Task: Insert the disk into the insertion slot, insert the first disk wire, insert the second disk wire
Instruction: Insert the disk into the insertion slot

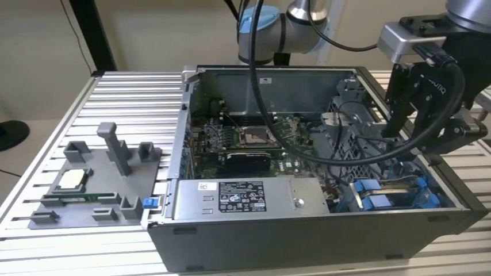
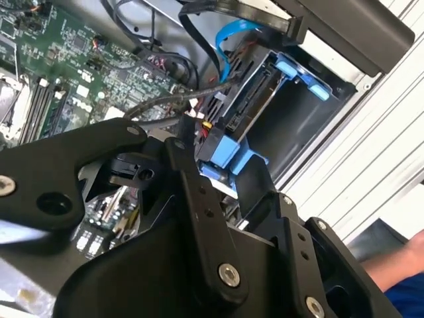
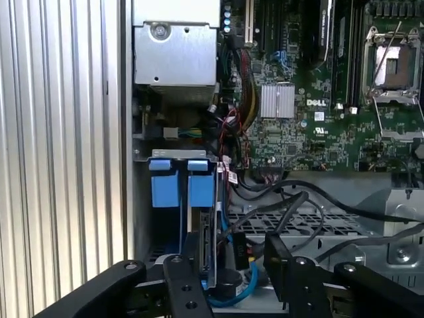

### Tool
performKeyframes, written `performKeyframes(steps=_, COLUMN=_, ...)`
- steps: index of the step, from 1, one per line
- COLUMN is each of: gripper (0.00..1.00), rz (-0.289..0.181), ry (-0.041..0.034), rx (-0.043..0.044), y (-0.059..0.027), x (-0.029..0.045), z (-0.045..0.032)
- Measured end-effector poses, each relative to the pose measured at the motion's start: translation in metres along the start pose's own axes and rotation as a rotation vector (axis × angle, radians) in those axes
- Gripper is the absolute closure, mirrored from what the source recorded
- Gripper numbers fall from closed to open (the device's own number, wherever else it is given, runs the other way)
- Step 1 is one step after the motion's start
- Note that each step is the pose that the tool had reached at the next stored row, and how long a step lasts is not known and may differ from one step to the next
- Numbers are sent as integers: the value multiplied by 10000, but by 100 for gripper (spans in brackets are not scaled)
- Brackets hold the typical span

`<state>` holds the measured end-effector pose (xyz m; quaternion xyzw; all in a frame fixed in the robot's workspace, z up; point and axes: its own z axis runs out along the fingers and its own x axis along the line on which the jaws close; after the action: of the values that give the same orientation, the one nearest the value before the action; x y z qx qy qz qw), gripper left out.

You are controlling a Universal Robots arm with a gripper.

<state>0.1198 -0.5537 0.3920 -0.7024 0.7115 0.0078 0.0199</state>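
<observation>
Jaws hang parted over the near corner of the computer case (image 1: pixel 307 238), on the exterior view's right, and I see nothing pinched between them. Right under them, in the second wrist view, the disk (image 2: pixel 254 99) stands on edge down in the insertion slot (image 2: pixel 298 132). Its blue carrier tabs (image 3: pixel 165 184) show just above the bay, so to my eye the first step looks done.

Just beside the disk's port edge lies a plug (image 2: pixel 203 127) trailing red, yellow and black wires, and a blue flat cable (image 2: pixel 232 33) loops a little beyond. Whether either is seated I can't make out. Along the near wall sits the labelled power-supply box (image 1: pixel 241 198). Farther in is the motherboard (image 1: pixel 245 138), and the ribbed desk (image 1: pixel 130 103) runs out behind.

The tangle is my worry. Loose black leads crowd the bay. Closing on the wrong one, or on a lead together with the plug, would drag it in crooked and could bend the port. A nudge on a blue tab might unclip the carrier. The arm's own black cable (image 1: pixel 307 156) sags across the open case and could snag on metalwork if the wrist turns. A person's arm (image 2: pixel 397 278) is near the desk edge, uncomfortably close to the machine.
</observation>
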Motion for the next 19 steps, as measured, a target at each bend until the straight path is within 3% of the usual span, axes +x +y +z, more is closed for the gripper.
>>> performKeyframes(steps=4, gripper=0, rz=-9, ry=-9, rx=35, y=16, x=9, z=0)
performKeyframes(steps=9, gripper=0, rz=-168, ry=-19, rx=236, y=17, x=11, z=8)
performKeyframes(steps=13, gripper=0, rz=-174, ry=-20, rx=277, y=49, x=11, z=12)
performKeyframes(steps=19, gripper=0, rz=-183, ry=-32, rx=497, y=68, x=12, z=30)
